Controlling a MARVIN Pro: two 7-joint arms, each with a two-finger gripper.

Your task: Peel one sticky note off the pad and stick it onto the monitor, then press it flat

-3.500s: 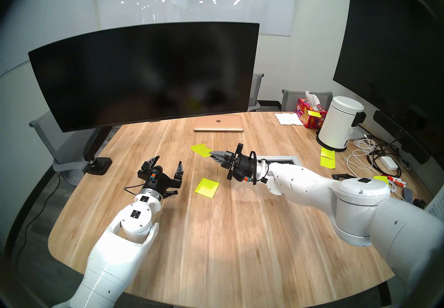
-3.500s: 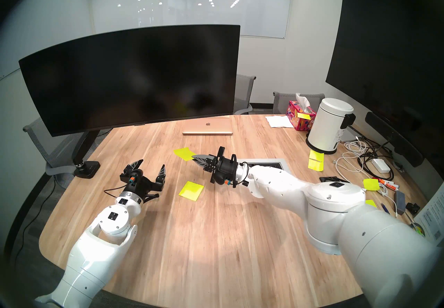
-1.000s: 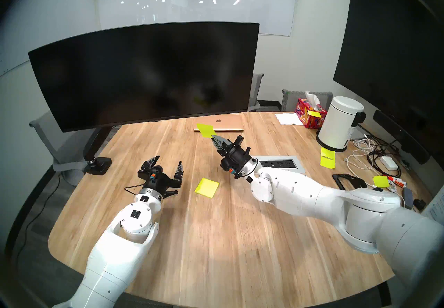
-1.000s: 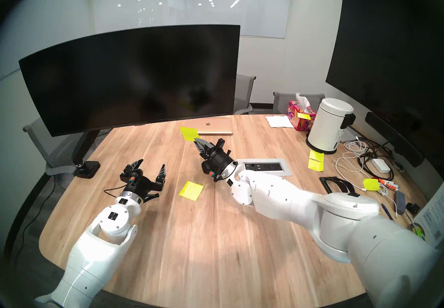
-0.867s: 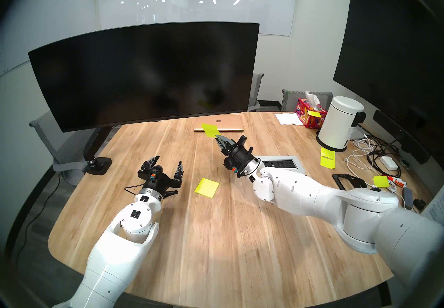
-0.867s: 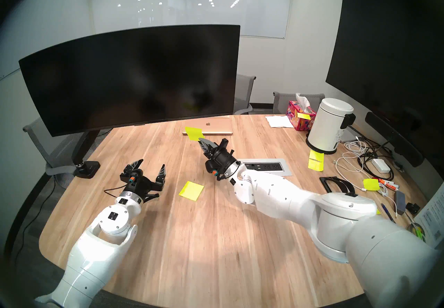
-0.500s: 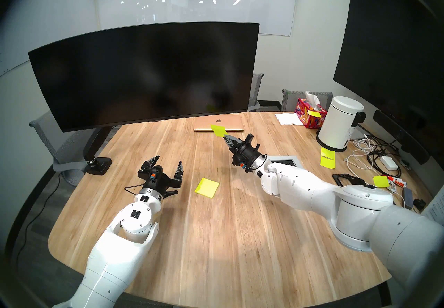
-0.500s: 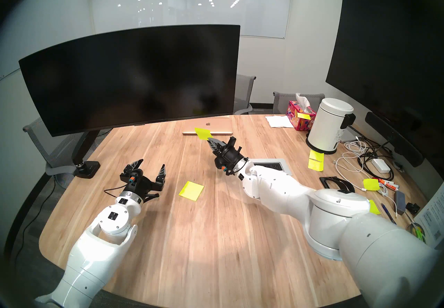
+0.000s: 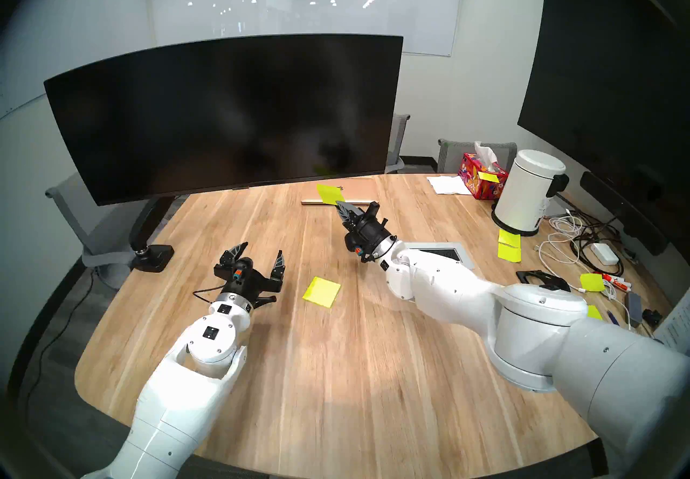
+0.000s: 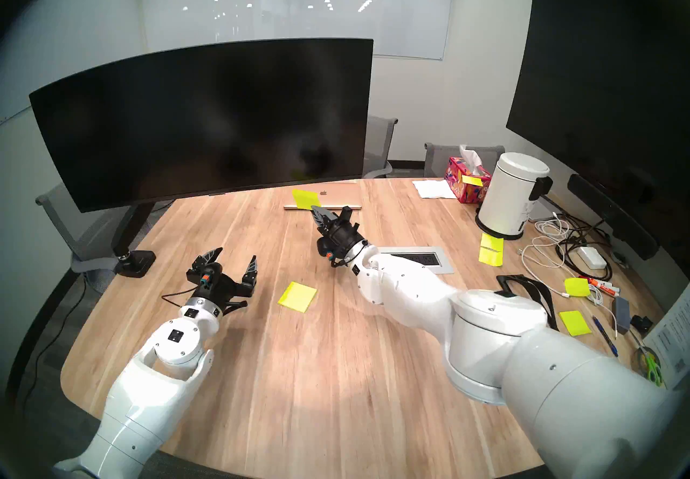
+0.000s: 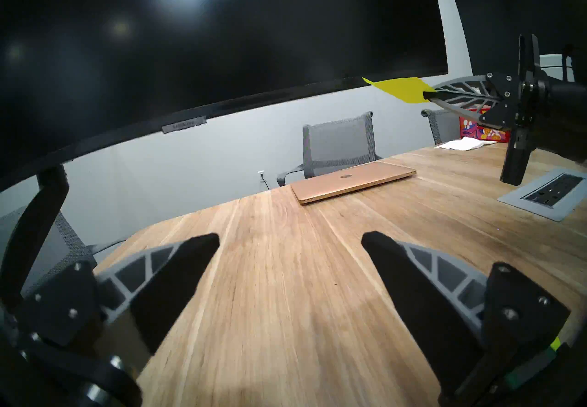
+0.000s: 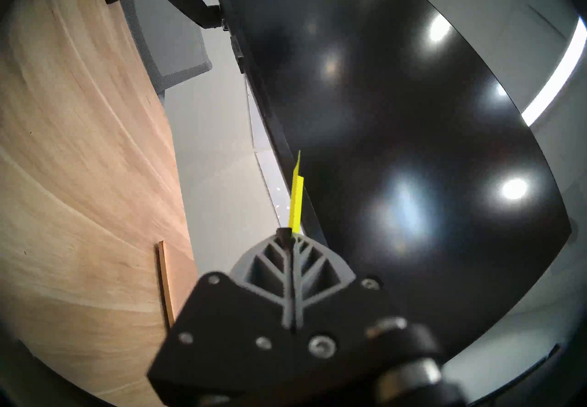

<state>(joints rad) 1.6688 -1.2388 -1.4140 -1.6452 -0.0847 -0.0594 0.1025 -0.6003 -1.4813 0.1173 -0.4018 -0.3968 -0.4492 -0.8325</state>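
Observation:
My right gripper point(image 9: 340, 204) is shut on one corner of a neon yellow-green sticky note point(image 9: 329, 193), held in the air over the closed laptop, just below the lower right part of the monitor point(image 9: 224, 112). The right wrist view shows the sticky note point(image 12: 296, 203) edge-on beside the monitor point(image 12: 397, 142) and its bottom edge, apart from it. The pad point(image 9: 322, 291) lies flat on the wooden table, between the two arms. To its left my left gripper point(image 9: 261, 252) hovers open with nothing in it. From the left wrist, the sticky note point(image 11: 400, 88) sticks out of the right gripper point(image 11: 427, 96).
A gold laptop point(image 9: 358, 192) lies closed under the monitor's right end. A power outlet plate point(image 9: 448, 254) is set in the table. At the right stand a white bin point(image 9: 530, 192), a tissue box point(image 9: 481, 177), cables and loose yellow notes point(image 9: 508, 246). The monitor arm's clamp point(image 9: 153, 254) sits at the left edge.
My right gripper has carried the sticky note up and away from the pad toward the monitor, swinging right, then back left over the laptop. The left arm and the pad have not moved.

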